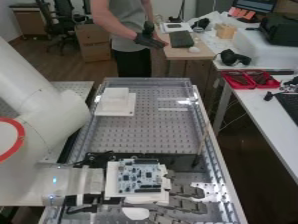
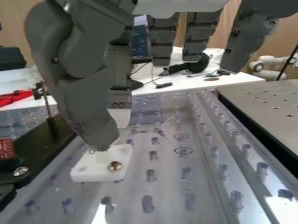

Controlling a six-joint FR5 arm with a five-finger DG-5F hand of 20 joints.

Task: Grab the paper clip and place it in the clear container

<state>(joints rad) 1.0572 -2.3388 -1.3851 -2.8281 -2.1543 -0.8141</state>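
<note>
The hand is low in the high view, past the end of the white arm, its dark grey fingers stretched out to the right and apart. In the wrist view the hand has its thumb angled down over a small white block with a screw in it; whether they touch I cannot tell. The other fingers are extended, and nothing is seen held between them and the thumb. Clear walls surround a perforated metal plate in the high view.
White stepped blocks stand at the plate's far left. A dark block with a thin upright rod is beside the small white block. Red trays lie on the side table. A grey perforated surface borders the bench.
</note>
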